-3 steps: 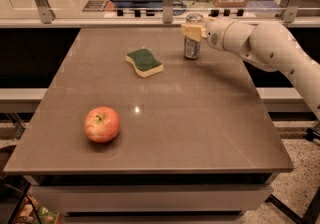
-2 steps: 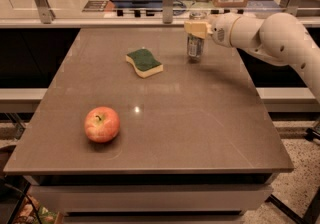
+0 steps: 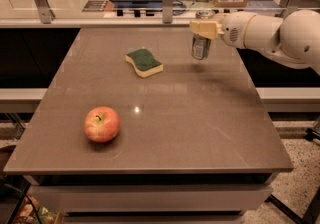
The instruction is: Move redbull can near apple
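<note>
- The hand (image 3: 203,28) was closed around the upper part of the can (image 3: 201,49).
- The can stood upright in that grip, its long axis vertical. It seemed slightly clear of the table (image 3: 210,118), though that was hard to tell.
- The apple (image 3: 102,124) lay well apart from the hand, off to the left and nearer the camera.
- A sponge (image 3: 144,62) sat left of the hand, probably just off that diagonal path.
</note>
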